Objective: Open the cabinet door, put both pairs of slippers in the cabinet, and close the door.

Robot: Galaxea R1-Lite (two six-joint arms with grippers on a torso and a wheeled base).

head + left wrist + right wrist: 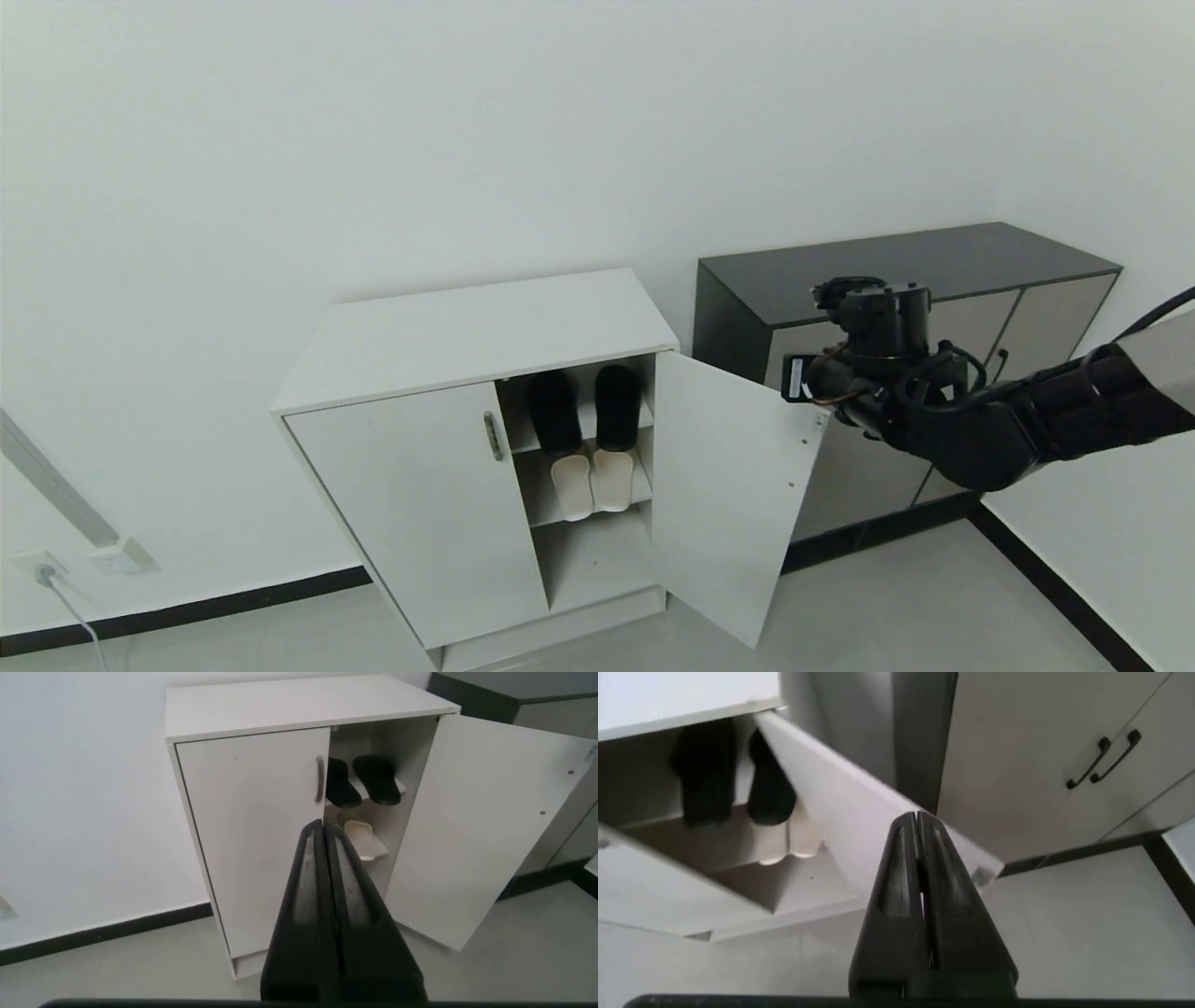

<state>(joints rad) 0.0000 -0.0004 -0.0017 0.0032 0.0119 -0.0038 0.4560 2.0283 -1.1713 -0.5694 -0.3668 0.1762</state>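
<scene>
Inside cabinet point(467, 336), black slippers point(555, 411), white slippers point(571, 485)

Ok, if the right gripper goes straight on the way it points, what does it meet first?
Most likely the open cabinet door: the shut right gripper points at that panel near its free edge. How far off it is remains unclear.

You face a plain white wall point(560, 140), evenly lit, with a black skirting point(187, 611) running along its foot. The floor point(887, 607) is pale grey. Towards the room's right corner a low sideboard point(915, 257) stands against the wall; it has a black top, and its grey doors carry dark handles point(1111, 751). At the wall's lower left edge you see a socket point(37, 567) with a white cable point(79, 616) hanging to the floor, and a slanted white trunking point(56, 490) beside it.
</scene>
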